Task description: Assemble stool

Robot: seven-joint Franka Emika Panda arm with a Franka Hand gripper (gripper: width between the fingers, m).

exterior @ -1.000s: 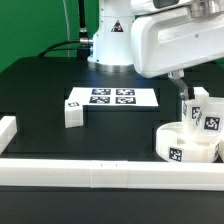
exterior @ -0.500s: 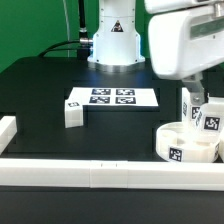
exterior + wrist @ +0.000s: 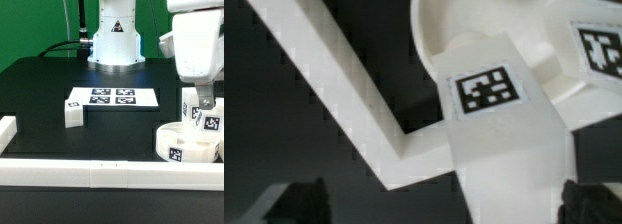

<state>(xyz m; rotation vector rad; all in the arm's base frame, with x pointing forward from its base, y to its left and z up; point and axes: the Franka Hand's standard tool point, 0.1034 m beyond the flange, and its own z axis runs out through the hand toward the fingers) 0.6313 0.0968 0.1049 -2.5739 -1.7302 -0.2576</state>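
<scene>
- White round plastic stool seat (image 3: 186, 146) holds 2 upright white tagged leg blocks (image 3: 211, 120); 1 more leg block (image 3: 72, 110) lies well apart from it.
- Gripper (image 3: 203, 100) hangs above the seat, jaws wide, empty.
- Likely step: grasping a seated leg block; next, descend, close squarely.

black table (image 3: 40, 95), marker board (image 3: 110, 97), leg block (image 3: 72, 111), seat (image 3: 186, 148)

White seat (image 3: 186, 146), white leg block (image 3: 72, 112), black-white square tags (image 3: 175, 154); black table (image 3: 40, 85)
</scene>
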